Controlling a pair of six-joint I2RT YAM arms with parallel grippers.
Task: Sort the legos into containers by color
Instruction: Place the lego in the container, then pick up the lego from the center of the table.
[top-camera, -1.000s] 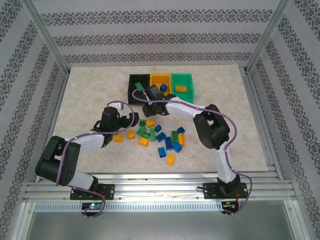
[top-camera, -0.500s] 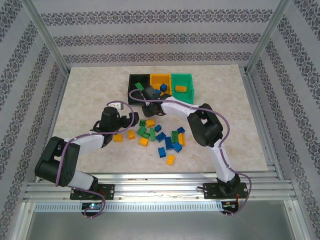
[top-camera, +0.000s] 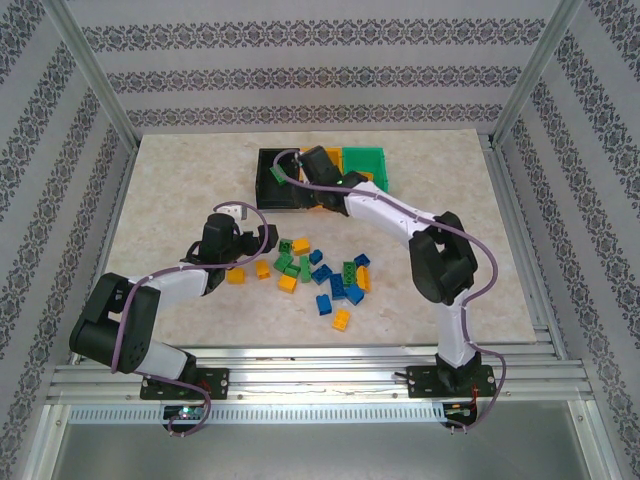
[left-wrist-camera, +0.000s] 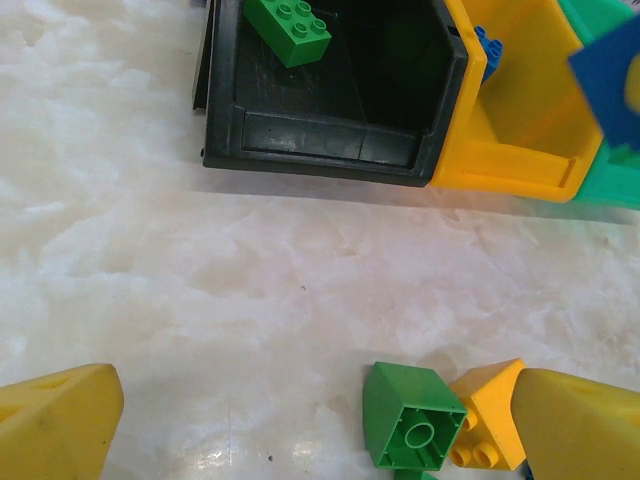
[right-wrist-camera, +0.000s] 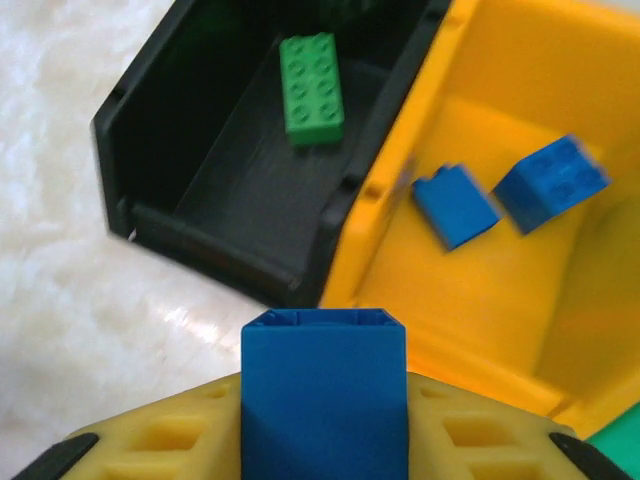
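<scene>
Legos (top-camera: 320, 275): I count roughly seventeen loose mid-table (top-camera: 180, 180), six orange, five green, six blue. They overlap, so the count is rough. The left gripper (top-camera: 262, 238) is at the pile's left edge. Its wrist view shows the fingers (left-wrist-camera: 60, 420) apart with nothing between, and a loose green brick (left-wrist-camera: 411, 417) touching an orange brick (left-wrist-camera: 486, 428) by the right finger.

Three bins stand in a row at the far side: black bin (top-camera: 264, 192), yellow bin (right-wrist-camera: 480, 120), green bin (top-camera: 368, 160). The right gripper (top-camera: 305, 178) hangs over the black and yellow bins, clamped on one held blue brick (right-wrist-camera: 323, 385).

The right wrist view shows what the arm hides from above: one binned green brick (right-wrist-camera: 313, 88) in the black bin and two blue bricks (right-wrist-camera: 455, 205) in the yellow one. The left wrist view catches that green one (left-wrist-camera: 288, 28) but only one blue corner past the yellow wall.
</scene>
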